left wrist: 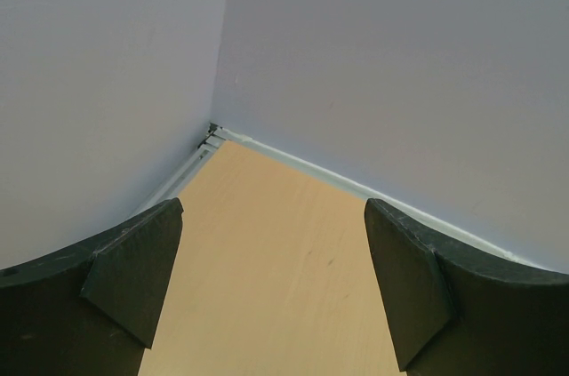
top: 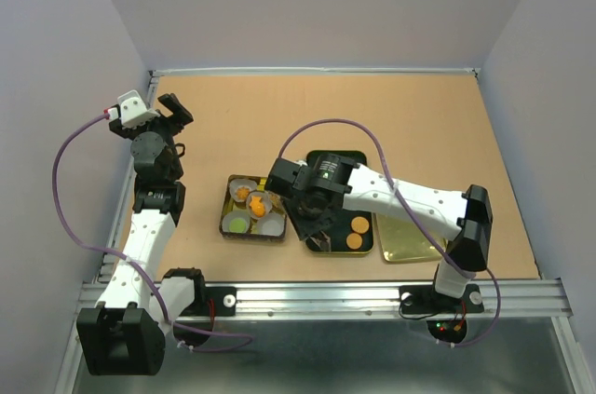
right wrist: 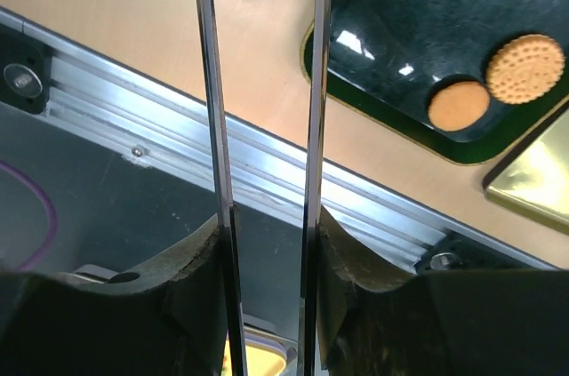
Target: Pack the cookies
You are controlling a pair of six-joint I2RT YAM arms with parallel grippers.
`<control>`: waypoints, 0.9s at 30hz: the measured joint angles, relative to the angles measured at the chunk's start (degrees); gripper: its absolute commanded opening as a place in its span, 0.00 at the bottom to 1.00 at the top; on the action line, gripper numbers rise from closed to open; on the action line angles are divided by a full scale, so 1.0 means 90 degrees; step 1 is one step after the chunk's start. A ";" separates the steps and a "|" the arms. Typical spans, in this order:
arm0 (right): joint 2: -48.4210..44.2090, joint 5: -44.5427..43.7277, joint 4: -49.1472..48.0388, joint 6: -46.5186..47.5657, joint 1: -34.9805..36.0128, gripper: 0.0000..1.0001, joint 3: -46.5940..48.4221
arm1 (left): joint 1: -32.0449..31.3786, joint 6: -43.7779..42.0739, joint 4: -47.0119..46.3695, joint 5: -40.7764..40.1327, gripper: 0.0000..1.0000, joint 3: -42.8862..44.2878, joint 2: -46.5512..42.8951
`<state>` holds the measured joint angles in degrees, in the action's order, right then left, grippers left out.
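Right gripper [right wrist: 267,247]: pressing in on both blades of metal tongs [right wrist: 209,83]; tong tips lying out of view
Left gripper [left wrist: 274,283]: gaping wide, holding nothing
Cookies [right wrist: 524,68]: at least three lying on the black tray [right wrist: 391,29]; others sitting in paper cups [top: 272,224] inside the tin [top: 224,212]
Doing it well: probably centring the tongs over one cookie; squeezing gently

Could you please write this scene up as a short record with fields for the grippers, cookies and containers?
left gripper: open, empty, raised near the back-left corner
right gripper: shut on metal tongs, by the black tray's near-left corner
black tray: at least three loose orange cookies lying on it
gold tin: four paper cups; two hold packed orange cookies, one a green cookie, one looks empty
gold lid: lying right of the tray
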<state>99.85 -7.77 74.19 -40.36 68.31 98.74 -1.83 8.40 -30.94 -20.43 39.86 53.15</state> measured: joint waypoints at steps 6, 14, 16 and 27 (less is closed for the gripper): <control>0.0104 0.0517 -0.0311 0.0100 0.0034 0.34 -0.0039 | 0.0000 0.0000 0.0000 0.0002 0.94 0.0000 0.0000; 0.0080 0.0993 -0.0867 -0.0019 0.0410 0.35 -0.0748 | 0.0000 0.0000 0.0002 0.0005 0.94 0.0000 0.0000; 0.0083 0.0998 -0.0896 -0.0044 0.0469 0.35 -0.0835 | 0.0000 0.0000 0.0002 0.0005 0.94 0.0000 0.0000; 0.0090 0.0624 -0.1008 -0.0129 0.0483 0.50 -0.0996 | 0.0000 0.0000 0.0012 0.0005 0.94 0.0000 0.0000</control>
<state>100.66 -2.15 65.12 -41.52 72.66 89.78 -1.83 8.40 -30.83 -20.38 39.86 53.15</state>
